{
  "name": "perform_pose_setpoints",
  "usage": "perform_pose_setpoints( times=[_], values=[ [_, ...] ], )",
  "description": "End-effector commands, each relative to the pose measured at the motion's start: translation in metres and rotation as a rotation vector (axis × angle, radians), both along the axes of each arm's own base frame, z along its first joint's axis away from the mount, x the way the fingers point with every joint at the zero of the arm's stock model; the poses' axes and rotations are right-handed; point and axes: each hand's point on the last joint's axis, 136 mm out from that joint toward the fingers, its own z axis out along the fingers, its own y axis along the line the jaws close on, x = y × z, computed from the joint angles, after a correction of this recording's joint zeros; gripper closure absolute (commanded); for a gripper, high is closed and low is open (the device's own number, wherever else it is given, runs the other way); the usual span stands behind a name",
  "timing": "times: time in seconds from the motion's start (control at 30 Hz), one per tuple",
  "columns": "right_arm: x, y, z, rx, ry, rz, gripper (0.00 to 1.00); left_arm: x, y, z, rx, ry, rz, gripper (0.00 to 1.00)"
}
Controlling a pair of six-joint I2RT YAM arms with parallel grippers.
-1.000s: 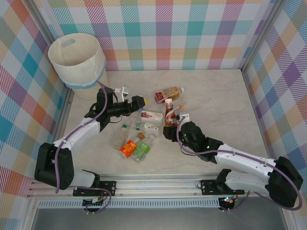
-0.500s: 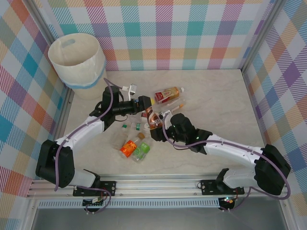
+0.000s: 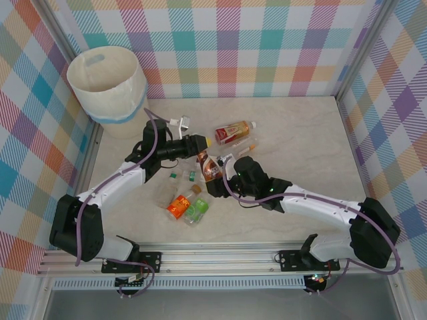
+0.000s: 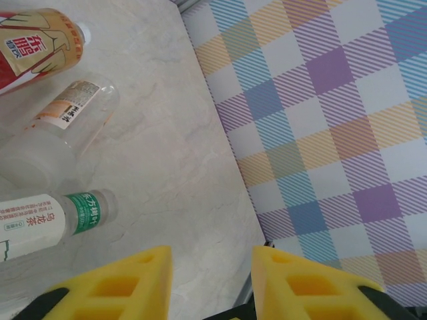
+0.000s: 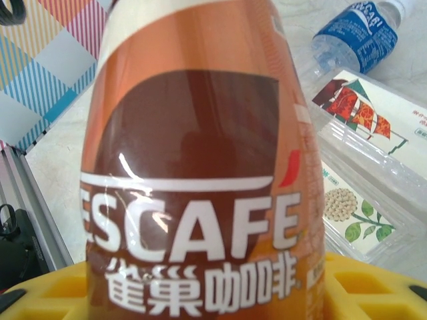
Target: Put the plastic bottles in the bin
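Near bottles: a small clear plastic bottle with an orange label (image 3: pixel 179 204) and a small clear plastic bottle with a green label (image 3: pixel 196 210) lay side by side on the pale marble table (image 3: pixel 300 140), between the two arms. A see-through bottle with no bright colour (image 3: pixel 165 192) lay just beside them, on the left.
Right gripper: the right gripper (image 5: pixel 207 285) had its yellow fingers pressed on both sides of a round plastic coffee bottle with a brown and orange label (image 5: pixel 200 133), holding it tight.
Coffee bottle: in the top view it was tilted over the middle of the table, with its cap end pointing to the left arm.
Behind it: a small bottle with a blue label (image 5: pixel 360 33) lay on its side on the table.
Left gripper: the left gripper (image 4: pixel 210 263) was just beside the coffee bottle's cap end. Its two yellow fingers were partly open and still closing, with nothing between them, and a thin strip of table showed between them.
Past the left gripper: a bottle with a white and green label (image 4: pixel 47 223), a clear bottle with a pale orange label (image 4: pixel 70 110) and a bottle with a red and tan label (image 4: pixel 33 40) lay on the table. The checked wall (image 4: pixel 320 133) rose beyond them.
Bin: the big round cream-white plastic bucket with a light blue band (image 3: pixel 110 90) stood upright in the far left corner, well apart from the bottles.
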Motion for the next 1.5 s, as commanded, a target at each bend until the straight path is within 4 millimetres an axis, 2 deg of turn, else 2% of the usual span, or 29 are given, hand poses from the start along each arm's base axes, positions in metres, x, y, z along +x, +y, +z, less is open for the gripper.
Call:
perform_pose_setpoints(
  times=[0.0, 0.2, 0.27, 0.4, 0.47, 0.77, 0.97, 1.23, 1.47],
  values=[
    [0.004, 0.009, 0.024, 0.063, -0.032, -0.003, 0.48, -0.006, -0.004, 0.012, -0.001, -0.019, -0.035, 0.83],
    [0.007, 0.006, 0.026, 0.069, -0.031, -0.029, 0.46, -0.006, -0.003, 0.011, 0.013, -0.024, -0.031, 1.00],
    [0.008, 0.005, 0.025, 0.064, -0.030, -0.039, 0.42, -0.004, -0.001, 0.011, 0.025, -0.031, -0.014, 1.00],
    [0.012, -0.001, 0.024, 0.050, -0.026, -0.078, 0.24, 0.003, 0.006, 0.011, 0.057, -0.055, 0.043, 1.00],
    [0.013, -0.004, 0.025, 0.046, -0.029, -0.096, 0.18, 0.008, 0.011, 0.008, 0.084, -0.060, 0.079, 1.00],
    [0.020, -0.027, 0.029, 0.020, -0.037, -0.211, 0.00, 0.029, 0.033, -0.003, 0.248, -0.074, 0.191, 1.00],
    [0.026, -0.046, 0.032, 0.024, -0.055, -0.316, 0.00, 0.039, 0.051, 0.000, 0.302, -0.087, 0.279, 1.00],
    [0.036, -0.079, 0.030, 0.006, -0.091, -0.483, 0.00, 0.051, 0.081, 0.027, 0.333, -0.136, 0.407, 1.00],
    [0.042, -0.116, 0.019, 0.039, -0.068, -0.695, 0.00, 0.058, 0.100, 0.073, 0.360, -0.257, 0.492, 1.00]
  ],
)
